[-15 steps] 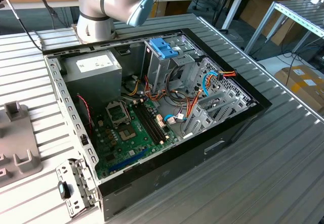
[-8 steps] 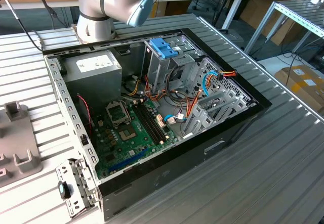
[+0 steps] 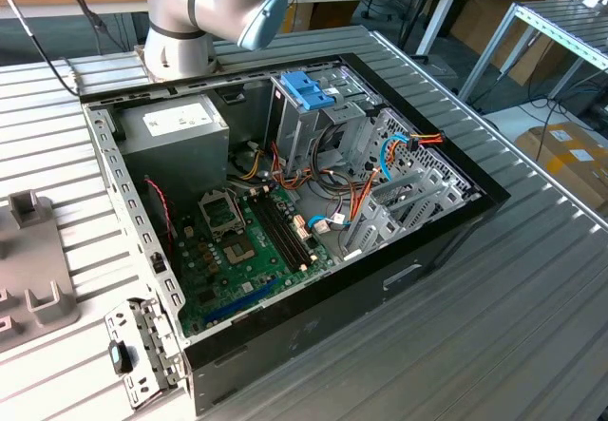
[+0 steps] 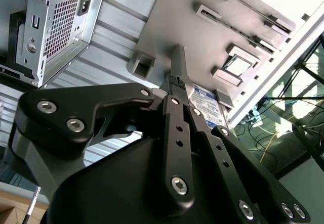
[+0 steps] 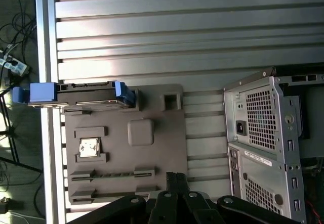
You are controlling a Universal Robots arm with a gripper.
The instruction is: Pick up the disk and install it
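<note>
1. My end effector [image 5: 175,176] is closed, its 2 fingers [image 4: 178,72] pressed together with nothing between them. It hangs over the grey fixture tray [image 5: 152,158]
2. The disk [image 5: 83,93] stands on one long edge in a slot at the rim of that tray, apart from my fingers. The ends of its blue carrier [image 5: 43,92] stick out at both sides. In the second wrist view its labelled face shows just past my linkage
3. I judge it stiff and dense: a metal-bodied block that will not flex and weighs a fair bit for its size. The flat faces look smooth, so a light pinch could let it slide. It is also likely to be sensitive to knocks, so no bumping it on the slot walls
4. The blue side rails look like thin plastic, probably springy, so I would not trust them as a hold. The best hold seems to be across the 2 broad faces, at the middle of the exposed upper edge, so the weight hangs evenly
5. The open computer case [image 3: 313,202] lies on the slatted surface [image 3: 532,278], close beside the tray. Its drive cage [image 3: 328,131], topped by a blue clip [image 3: 309,88], stands inside
</note>
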